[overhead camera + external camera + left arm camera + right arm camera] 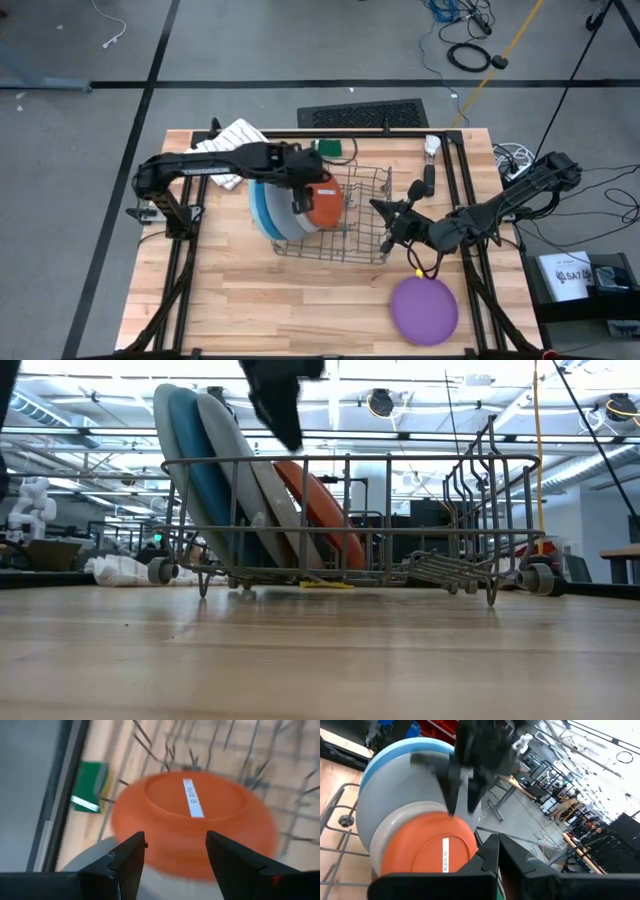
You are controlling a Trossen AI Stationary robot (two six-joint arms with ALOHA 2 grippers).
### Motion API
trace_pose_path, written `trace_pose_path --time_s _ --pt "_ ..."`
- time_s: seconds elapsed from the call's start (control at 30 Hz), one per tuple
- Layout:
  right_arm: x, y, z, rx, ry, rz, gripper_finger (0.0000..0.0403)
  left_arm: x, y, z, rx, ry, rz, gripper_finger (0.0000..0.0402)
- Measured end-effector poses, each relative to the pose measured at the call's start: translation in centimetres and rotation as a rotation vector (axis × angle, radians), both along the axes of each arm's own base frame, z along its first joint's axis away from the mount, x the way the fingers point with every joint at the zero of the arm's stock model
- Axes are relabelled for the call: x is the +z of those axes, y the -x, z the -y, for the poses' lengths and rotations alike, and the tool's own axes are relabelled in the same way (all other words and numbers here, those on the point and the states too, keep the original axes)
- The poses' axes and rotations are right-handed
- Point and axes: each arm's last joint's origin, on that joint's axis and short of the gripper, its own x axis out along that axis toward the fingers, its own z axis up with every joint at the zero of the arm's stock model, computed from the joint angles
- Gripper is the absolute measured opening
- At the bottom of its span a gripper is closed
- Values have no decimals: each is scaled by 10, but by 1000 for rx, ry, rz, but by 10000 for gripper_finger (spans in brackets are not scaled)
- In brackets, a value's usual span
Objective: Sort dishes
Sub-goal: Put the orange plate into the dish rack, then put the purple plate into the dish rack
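Several plates stand on edge in the left part of the wire rack [365, 215]: light blue [165, 450], darker blue [200, 470], grey [240, 470] and, last, a smaller orange plate [322, 205], each leaning left with its lower rim in the rack. My left gripper [175, 855] is open just above the orange plate [192, 825], touching nothing; it also shows in the right wrist view [464, 795]. A purple plate [423, 310] lies flat on the table at the near right. My right gripper [388, 225] is shut and empty at the rack's right end, pointing toward the plates.
A white striped cloth [235, 140] and a green sponge [330, 148] lie behind the rack at the far edge. The rack's right half holds only wire dividers [480, 480]. A black cord with a yellow tip [425, 265] lies under my right arm. Bare wood spans the near side.
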Motion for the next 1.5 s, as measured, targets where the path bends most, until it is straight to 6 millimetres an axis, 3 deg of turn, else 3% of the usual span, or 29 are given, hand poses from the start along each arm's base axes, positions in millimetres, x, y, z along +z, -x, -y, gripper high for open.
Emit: trace_pose_path --time_s 0.13,0.37,0.47,0.67,0.83,1.03,1.33,1.5 --pt "0 0 0 -6 12 -5 0 36 14 12 1 -12 183 212" --pt "3 3 -3 13 8 8 0 67 0 56 -224 -28 518 212" --pt "8 12 -10 59 -5 29 0 66 -7 79 -323 -46 550 212" --pt "31 43 -19 169 -67 121 0 38 -23 143 -629 -130 481 212" --pt "44 62 -17 212 -120 179 0 -19 -50 185 -898 -255 328 212" --pt "44 66 -18 233 -117 172 0 -71 -82 223 -1043 -298 394 212" --pt "41 71 -29 330 -196 183 0 -121 -105 249 -1075 -362 464 212" --pt "35 75 -40 509 -303 146 0 -127 -103 254 -1016 -407 428 212"
